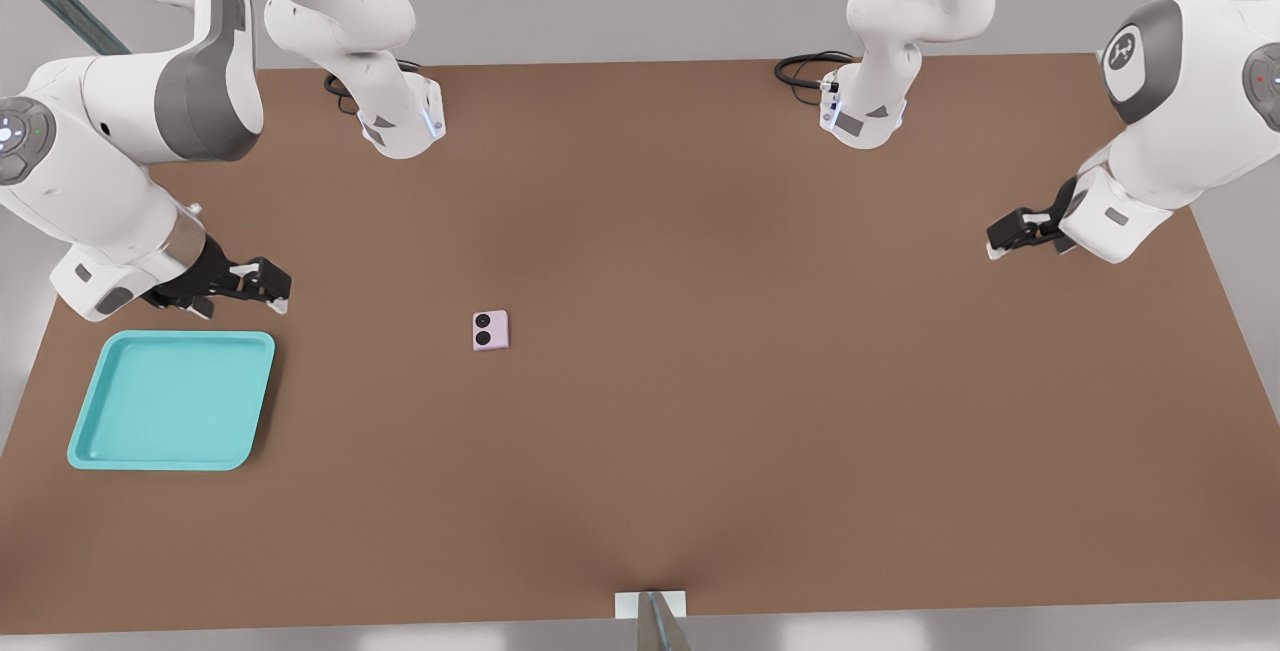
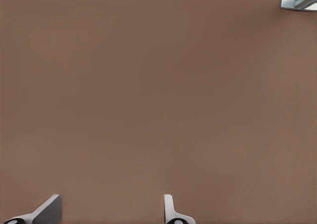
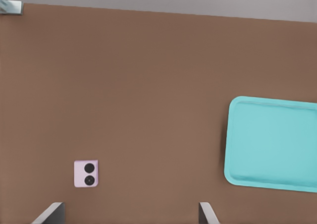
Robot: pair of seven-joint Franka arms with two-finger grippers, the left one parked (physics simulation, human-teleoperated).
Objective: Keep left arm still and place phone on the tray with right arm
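Gripper (image 1: 268, 293): fingers spread, empty, above table (image 1: 760, 411) just beyond tray's far edge | phone (image 1: 490, 330): flat on table, lenses up, apart from gripper toward front view's right | tray (image 1: 92, 401): well apart from phone

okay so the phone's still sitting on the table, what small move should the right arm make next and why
Probably carry the open gripper toward the front view's right until it hangs over the phone. It holds nothing, the phone lies apart from it, and the tray holds nothing.
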